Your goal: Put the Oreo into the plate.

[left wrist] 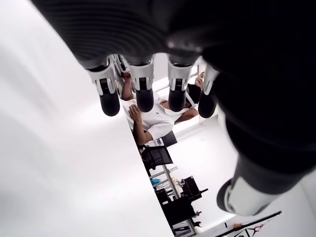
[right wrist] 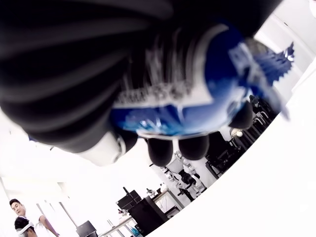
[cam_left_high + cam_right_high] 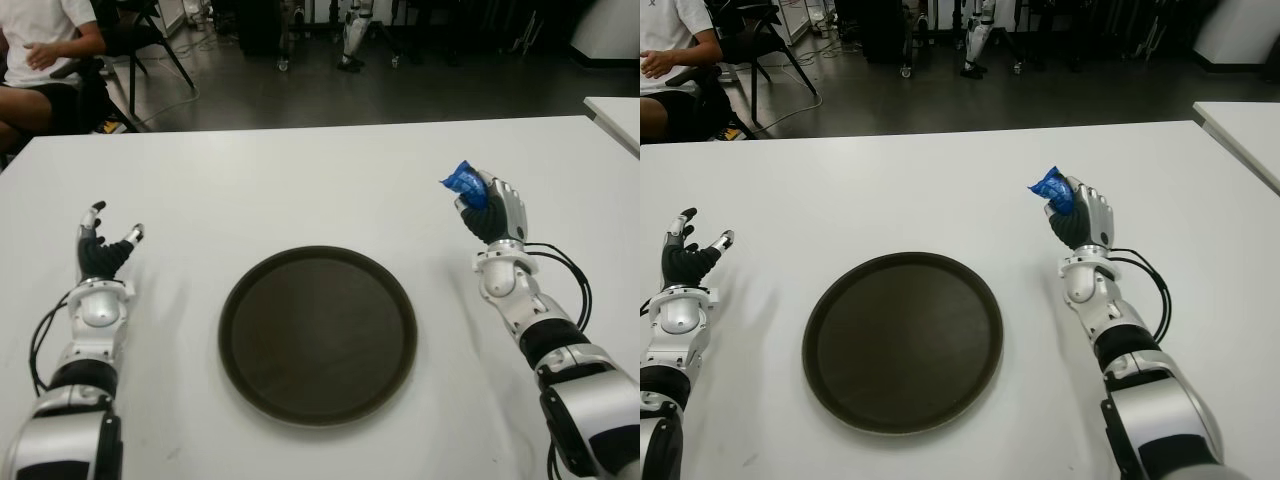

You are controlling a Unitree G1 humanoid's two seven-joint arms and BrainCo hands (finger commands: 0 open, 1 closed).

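Right hand (image 3: 492, 212) grips the blue foil Oreo packet (image 3: 466, 184), mid-right of frame.
We judge transport next: swing left over the round dark plate (image 3: 318, 336), then release; left hand (image 3: 103, 250) is relaxed, holding nothing.

Oreo (image 3: 467, 184) pack blue, white print; plate (image 3: 318, 335) dark brown; table (image 3: 300, 180) white; hands black with silver

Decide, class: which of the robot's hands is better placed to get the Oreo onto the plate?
Right. The right hand already grips the blue Oreo pack, to the right of the empty plate. The left hand is open, holding nothing.
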